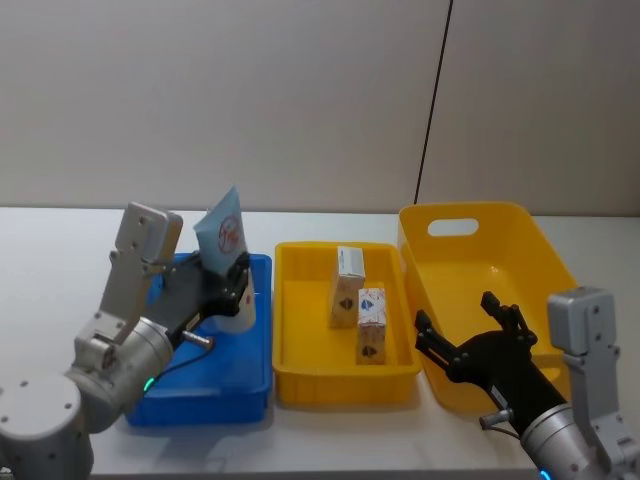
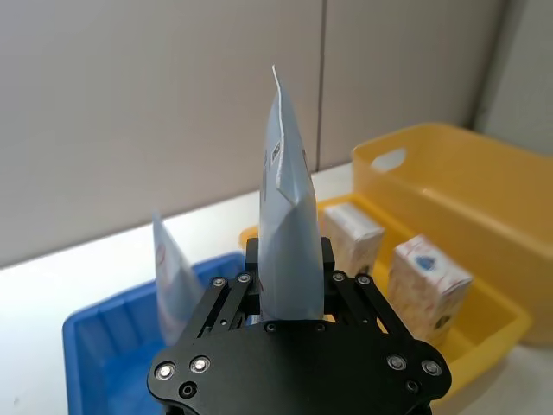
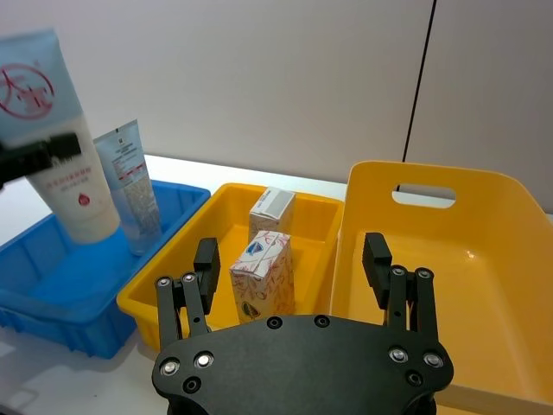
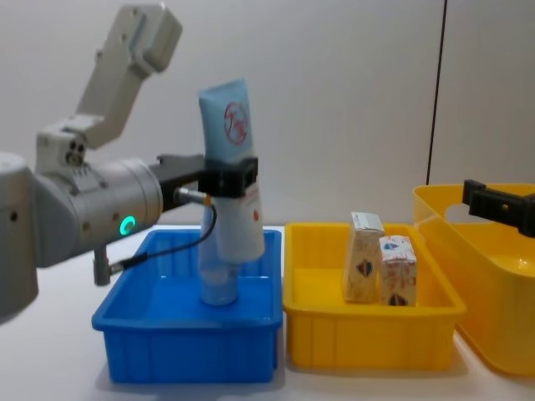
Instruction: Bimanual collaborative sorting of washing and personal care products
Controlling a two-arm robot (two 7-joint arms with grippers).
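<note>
Left gripper (image 4: 227,180) clamped a pale-blue tube (image 4: 226,113), crimped end up, over the blue bin (image 4: 185,347).
A second tube (image 3: 130,186) stood in that bin. Two cream cartons (image 4: 362,267) (image 4: 398,271) stood upright, side by side, in the small yellow bin (image 4: 368,342). The right gripper (image 1: 456,318) hung with fingers spread wide at the large yellow bin (image 1: 530,250). All three bins sat on a white table (image 1: 60,260) before a plain grey wall (image 1: 250,100).

head: high, looking down | chest: low, side-on | wrists: close | all share small yellow bin (image 1: 345,388)
</note>
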